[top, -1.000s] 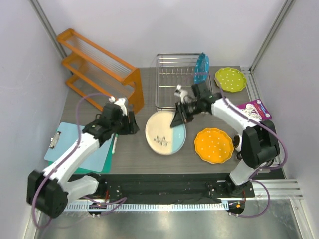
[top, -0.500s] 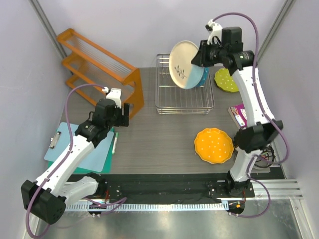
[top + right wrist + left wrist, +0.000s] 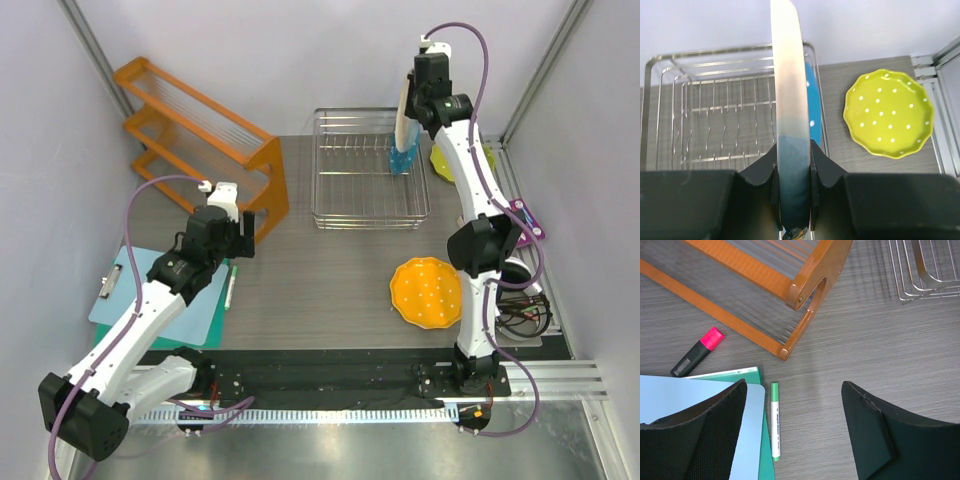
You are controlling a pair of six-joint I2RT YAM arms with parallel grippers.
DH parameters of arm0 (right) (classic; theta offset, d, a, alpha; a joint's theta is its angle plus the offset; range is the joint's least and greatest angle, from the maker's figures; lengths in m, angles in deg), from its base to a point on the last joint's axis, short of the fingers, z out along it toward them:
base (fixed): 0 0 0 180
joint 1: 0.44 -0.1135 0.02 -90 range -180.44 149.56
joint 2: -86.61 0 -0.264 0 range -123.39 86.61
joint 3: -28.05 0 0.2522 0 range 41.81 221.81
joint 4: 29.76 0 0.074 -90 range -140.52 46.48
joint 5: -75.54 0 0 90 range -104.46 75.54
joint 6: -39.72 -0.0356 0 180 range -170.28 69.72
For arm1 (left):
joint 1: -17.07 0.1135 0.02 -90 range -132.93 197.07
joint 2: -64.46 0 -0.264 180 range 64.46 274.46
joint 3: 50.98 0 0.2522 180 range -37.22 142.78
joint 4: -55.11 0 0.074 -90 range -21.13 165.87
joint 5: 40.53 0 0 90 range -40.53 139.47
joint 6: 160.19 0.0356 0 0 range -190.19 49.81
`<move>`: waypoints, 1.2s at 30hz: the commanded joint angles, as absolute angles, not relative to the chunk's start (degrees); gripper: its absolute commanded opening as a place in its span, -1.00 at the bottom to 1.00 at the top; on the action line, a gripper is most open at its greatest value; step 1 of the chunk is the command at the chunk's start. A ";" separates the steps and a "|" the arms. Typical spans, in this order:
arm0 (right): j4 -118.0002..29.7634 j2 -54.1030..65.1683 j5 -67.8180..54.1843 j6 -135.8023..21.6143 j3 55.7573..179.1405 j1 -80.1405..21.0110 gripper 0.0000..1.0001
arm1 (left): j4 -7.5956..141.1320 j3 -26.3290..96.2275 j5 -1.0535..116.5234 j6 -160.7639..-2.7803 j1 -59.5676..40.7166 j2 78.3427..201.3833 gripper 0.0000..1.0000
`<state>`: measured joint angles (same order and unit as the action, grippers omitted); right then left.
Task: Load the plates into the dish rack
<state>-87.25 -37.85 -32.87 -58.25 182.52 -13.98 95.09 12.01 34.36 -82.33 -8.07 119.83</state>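
Straight beneath the right gripper (image 3: 792, 167), which is clamped on the rim of the cream plate (image 3: 787, 75) and holds it on edge, sits the dish rack (image 3: 710, 52), with the blue plate (image 3: 813, 115) standing in it just to the gripper's right and parallel. Well away to its left, the left gripper (image 3: 795, 410) hangs open and empty, so the right arm is nearer.

I worked on a dark grey wood-grain worktop (image 3: 330, 270), enclosed left, right and behind by plain pale walls (image 3: 300, 50). Aluminium posts (image 3: 88, 45) stood at the far corners. An orange slatted shelf (image 3: 268, 170) occupied the far left. Light was even, shadows soft.
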 commanded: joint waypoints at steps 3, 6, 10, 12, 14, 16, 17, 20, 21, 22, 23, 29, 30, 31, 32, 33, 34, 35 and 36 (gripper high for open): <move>-74.99 -36.08 -38.54 -59.77 183.85 -15.56 -0.97 | 91.28 12.26 32.77 -82.23 -8.06 120.44 0.55; -74.99 -37.84 -38.54 -59.77 183.93 -15.73 -0.98 | 91.28 12.09 32.60 -82.23 -8.06 120.88 0.55; -75.08 -39.95 -38.71 -59.25 184.11 -15.82 -0.98 | 91.20 11.91 32.34 -82.32 -8.06 121.50 0.56; -75.07 -41.35 -38.98 -59.07 184.37 -15.73 -0.98 | 91.20 12.00 32.07 -82.15 -8.15 121.76 0.56; -74.90 -42.23 -38.98 -58.72 184.55 -15.73 -0.97 | 91.20 12.26 31.81 -81.88 -8.06 122.02 0.56; -74.46 -43.20 -38.80 -58.89 184.20 -15.64 -0.98 | 91.37 12.52 31.72 -81.71 -8.06 122.38 0.56; -74.46 -43.46 -38.72 -59.07 184.28 -15.64 -0.98 | 91.37 12.61 31.72 -81.62 -8.06 122.64 0.56; -74.46 -44.69 -37.93 -59.16 183.94 -15.64 -0.98 | 91.37 12.79 31.89 -81.71 -8.06 123.34 0.57; -74.46 -44.96 -36.71 -58.90 183.67 -15.64 -0.98 | 91.46 12.88 32.16 -81.79 -8.06 123.52 0.57; -74.37 -45.31 -36.35 -58.63 182.80 -15.64 -0.98 | 91.37 12.88 32.33 -81.88 -8.06 123.95 0.57; -74.46 -45.31 -36.17 -58.19 182.18 -15.82 -0.97 | 91.02 12.96 32.77 -81.97 -8.06 124.31 0.57; -76.74 -43.13 -33.28 -57.14 178.40 -16.17 0.27 | 89.97 13.23 39.97 -80.39 -8.06 126.68 0.64; -76.83 -42.16 -32.66 -56.79 177.44 -16.17 0.42 | 90.05 13.40 40.68 -80.13 -8.06 127.03 0.64; -77.01 -41.10 -32.22 -56.78 175.60 -16.17 0.55 | 90.05 13.41 42.51 -79.95 -8.06 127.30 0.64; -77.36 -38.57 -31.25 -56.61 174.80 -16.17 0.99 | 90.23 13.41 43.49 -79.60 -8.06 127.56 0.63; -77.53 -37.24 -30.55 -55.56 173.49 -16.17 0.99 | 90.23 13.41 44.28 -78.73 -8.15 127.48 0.62; -77.80 -35.48 -29.32 -55.03 172.87 -16.08 0.99 | 90.14 13.32 45.94 -78.11 -8.24 127.39 0.63; -77.71 -31.90 -28.53 -54.59 171.82 -16.17 0.99 | 90.14 13.23 46.22 -77.49 -8.33 126.86 0.62; -77.80 -29.43 -27.65 -53.37 169.02 -16.17 0.99 | 90.23 12.88 46.40 -76.53 -8.76 126.34 0.62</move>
<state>-79.42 -43.12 -30.93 -56.72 172.86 -16.40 92.69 12.03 41.64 -80.06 -8.09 127.63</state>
